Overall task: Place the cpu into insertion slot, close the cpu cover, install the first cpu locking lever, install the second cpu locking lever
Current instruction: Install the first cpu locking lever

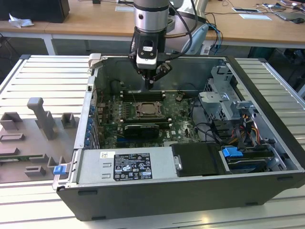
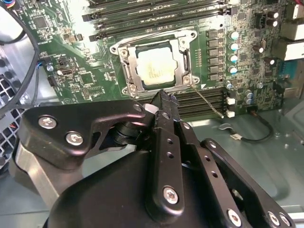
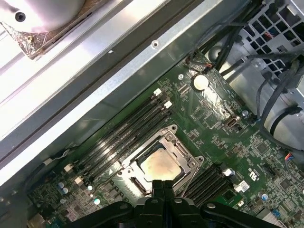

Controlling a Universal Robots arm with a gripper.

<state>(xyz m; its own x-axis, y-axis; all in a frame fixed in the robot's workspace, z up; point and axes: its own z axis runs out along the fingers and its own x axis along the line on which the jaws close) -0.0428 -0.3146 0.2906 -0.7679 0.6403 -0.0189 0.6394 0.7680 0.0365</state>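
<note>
Broadly, a ribbed grey metal tabletop (image 1: 28, 71) carries an open black tower computer case (image 1: 181, 202) lying on its side. Grey plastic fixture blocks (image 1: 43, 119) sit beside the case at the exterior view's left. Inside the case, a grey metal power supply box (image 1: 95, 167) runs along the near wall, and the green circuit motherboard (image 1: 178, 119) lies flat beyond it.

The arm comes down from above. Its black two-fingered claw (image 1: 150, 85) hangs over the board near the socket. In both wrist views the claw (image 2: 161, 97) (image 3: 164, 186) has its fingers pressed together with nothing between them. Its tip shows just beside the socket's edge, and contact cannot be made out.

The square insertion slot with a silver metal rim (image 2: 122, 52) sits between rows of long narrow black memory slots (image 2: 156, 9). The thin silver metal cpu cover frame (image 2: 183, 59) lies flat over it. The small square cpu with a silvery-beige top (image 2: 153, 69) (image 3: 160, 166) (image 1: 145, 110) rests inside the slot and shows through the cover's window.

A thin silver wire lever (image 2: 209, 102) slants from the socket corner near the claw out across the memory slots. It is not latched.
</note>
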